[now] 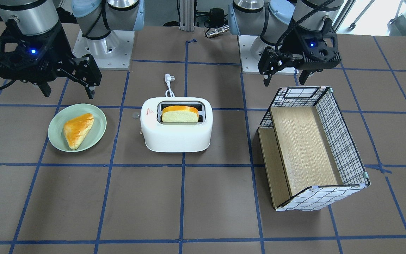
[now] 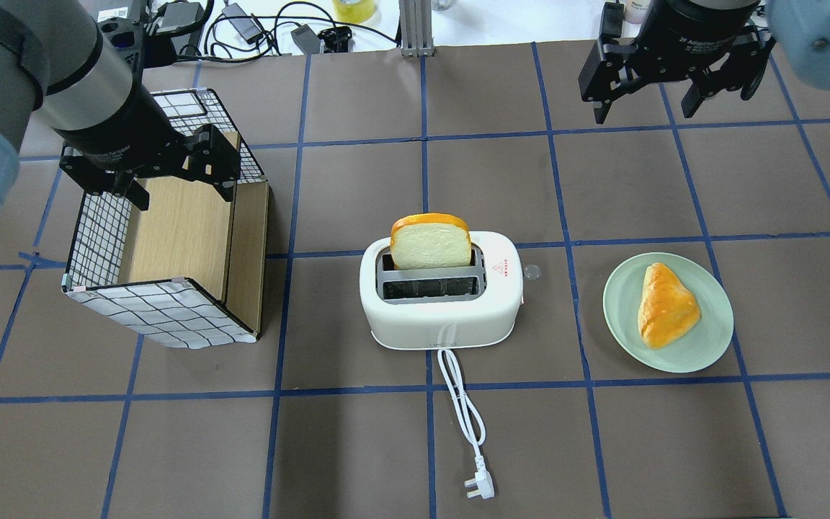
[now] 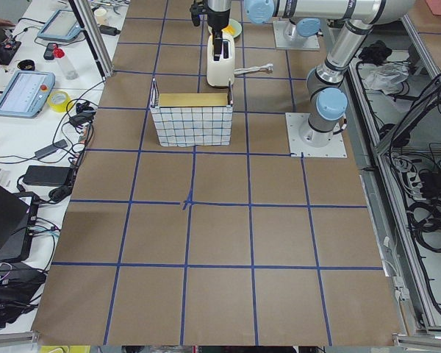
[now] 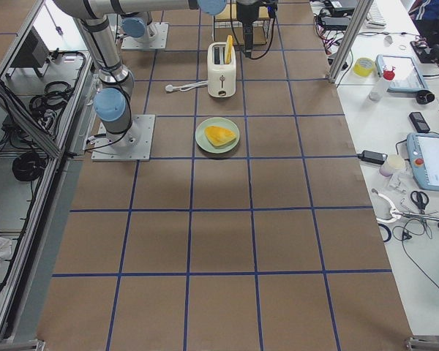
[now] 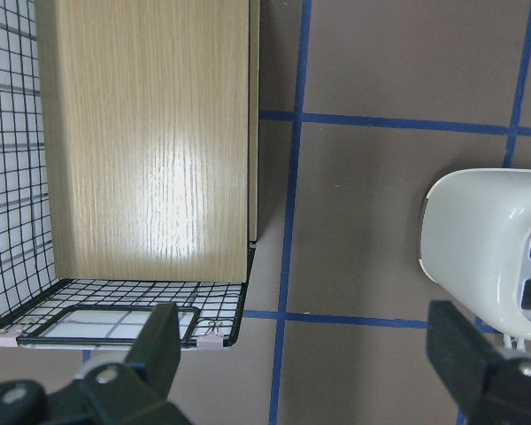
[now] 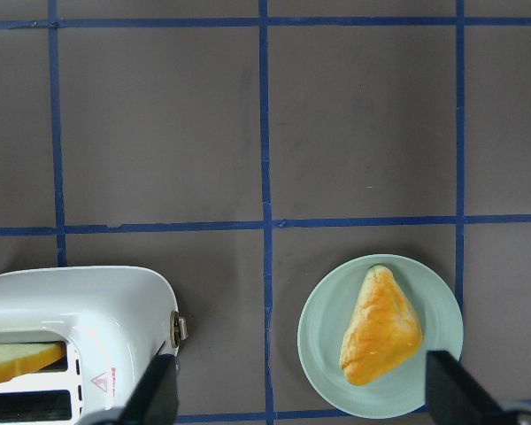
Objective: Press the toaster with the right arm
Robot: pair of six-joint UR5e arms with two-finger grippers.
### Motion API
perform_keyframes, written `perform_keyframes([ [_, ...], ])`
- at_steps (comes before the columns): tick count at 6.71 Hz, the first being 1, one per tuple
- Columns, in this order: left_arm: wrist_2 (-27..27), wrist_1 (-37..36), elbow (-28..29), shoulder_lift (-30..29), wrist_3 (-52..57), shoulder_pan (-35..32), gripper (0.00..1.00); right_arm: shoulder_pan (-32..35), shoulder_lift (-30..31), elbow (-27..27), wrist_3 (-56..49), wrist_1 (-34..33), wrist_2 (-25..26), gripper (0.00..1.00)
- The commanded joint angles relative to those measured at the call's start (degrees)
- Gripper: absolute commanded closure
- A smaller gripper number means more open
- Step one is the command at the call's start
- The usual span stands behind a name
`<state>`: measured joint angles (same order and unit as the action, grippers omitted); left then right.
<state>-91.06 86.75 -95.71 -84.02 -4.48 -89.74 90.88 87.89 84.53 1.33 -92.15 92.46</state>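
The white two-slot toaster [image 1: 176,135] stands at mid table, and also shows from overhead [image 2: 436,324] and in the right wrist view [image 6: 80,310]. A bread slice [image 2: 431,244] stands up in its slot farther from the robot. A small round knob [image 6: 179,326] sticks out of the toaster's end toward the plate. My right gripper [image 2: 644,112] hangs open and empty, high above the table beyond the plate and well apart from the toaster; it is on the left in the front view [image 1: 68,93]. My left gripper [image 2: 182,196] is open and empty over the basket.
A green plate [image 2: 710,339] with a triangular bread piece [image 2: 667,306] lies on the toaster's knob side. A wire-grid basket [image 2: 98,238] with a wooden panel lies on its side on the toaster's other side. The white cord [image 2: 465,418] and plug run toward the robot.
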Motion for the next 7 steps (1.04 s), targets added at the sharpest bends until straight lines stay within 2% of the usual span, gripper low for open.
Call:
perform_keyframes([
  [1, 0.09, 0.0, 0.0, 0.0, 0.0, 0.0, 0.0, 0.0, 0.0, 0.02, 0.08, 0.04, -0.18, 0.0],
  [2, 0.0, 0.0, 0.0, 0.0, 0.0, 0.0, 0.0, 0.0, 0.0, 0.02, 0.08, -0.05, -0.18, 0.0],
  [3, 0.09, 0.0, 0.0, 0.0, 0.0, 0.0, 0.0, -0.08, 0.0, -0.33, 0.08, -0.05, -1.14, 0.21],
  [4, 0.0, 0.0, 0.0, 0.0, 0.0, 0.0, 0.0, -0.78, 0.0, -0.59, 0.43, 1.61, -4.37, 0.78],
  [5, 0.09, 0.0, 0.0, 0.0, 0.0, 0.0, 0.0, -1.83, -0.09, -0.59, 0.43, 3.19, -8.49, 1.0],
  [6, 0.0, 0.0, 0.0, 0.0, 0.0, 0.0, 0.0, -5.5, -0.09, -0.33, -0.01, 7.9, -15.66, 1.0],
  [7, 0.09, 0.0, 0.0, 0.0, 0.0, 0.0, 0.0, -9.62, -0.09, 0.8, -1.14, 11.87, -25.57, 1.0],
])
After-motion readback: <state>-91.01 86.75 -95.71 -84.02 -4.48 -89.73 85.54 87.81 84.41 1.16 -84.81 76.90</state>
